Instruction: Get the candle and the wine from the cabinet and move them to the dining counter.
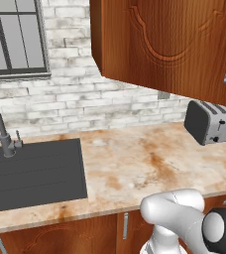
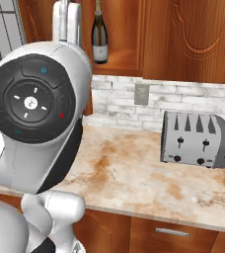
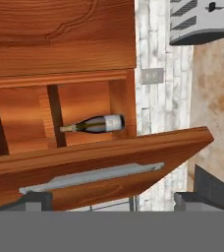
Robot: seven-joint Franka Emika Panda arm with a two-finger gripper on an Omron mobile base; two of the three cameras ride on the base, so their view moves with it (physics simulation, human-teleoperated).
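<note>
The gripper (image 3: 112,201) is held spread and empty beside the swung-open cabinet (image 3: 60,39) door, leaving the wine (image 3: 95,123), just left of centre in its view, reachable.

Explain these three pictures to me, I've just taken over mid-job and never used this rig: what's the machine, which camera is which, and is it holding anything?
The machine is a white robot arm on a driving base. Two pictures come from cameras on the base, behind the arm to its left and right. The third looks along the hand and is rolled sideways. The cabinet has one door swung open, and the wine stands on its shelf. On the stone counter sit a toaster and a black sink. The pincer is open and holds nothing.
</note>
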